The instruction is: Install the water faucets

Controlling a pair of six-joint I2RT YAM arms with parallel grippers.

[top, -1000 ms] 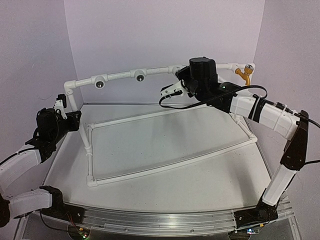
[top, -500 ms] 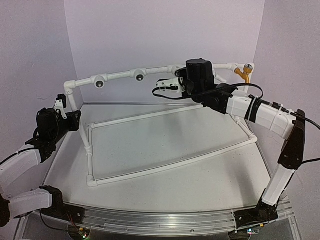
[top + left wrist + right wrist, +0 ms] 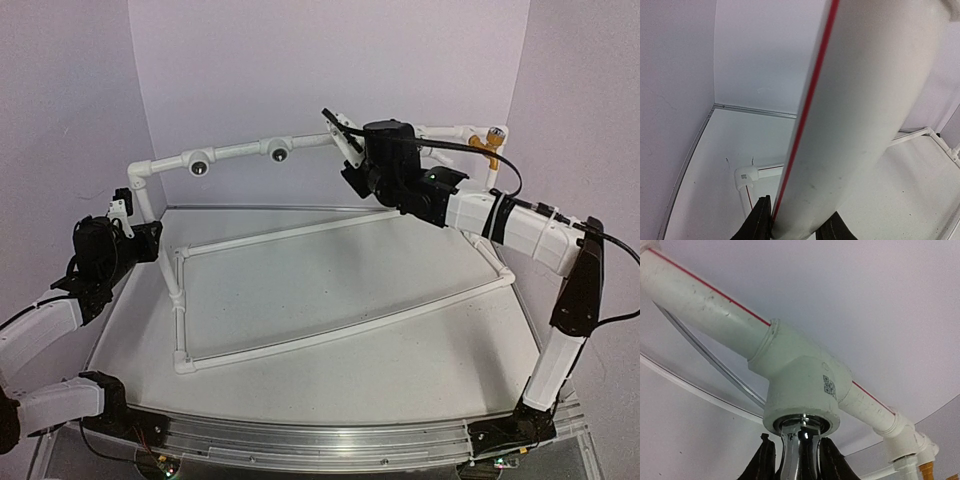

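Note:
My right gripper (image 3: 338,128) is raised to the white pipe rail (image 3: 240,151) and shut on the silver-grey faucet (image 3: 799,447). In the right wrist view the gripper (image 3: 799,467) points up, and the faucet's end sits inside the mouth of a white tee fitting (image 3: 802,382). The top view hides this faucet behind the gripper. The orange-yellow faucet (image 3: 487,146) hangs at the rail's right end and shows in the right wrist view (image 3: 926,471). My left gripper (image 3: 128,208) is shut on the frame's left upright pipe (image 3: 860,110). The white faucet hangs from the next tee in the right wrist view.
Two more tee fittings with dark holes (image 3: 200,166) (image 3: 279,152) sit on the rail to the left. The pipe frame's base rectangle (image 3: 330,335) lies on the table, with a corner elbow (image 3: 746,176). Purple walls close the back and sides.
My right gripper has turned at the rail, now pointing upward with the silver faucet at the tee. The left arm has not moved.

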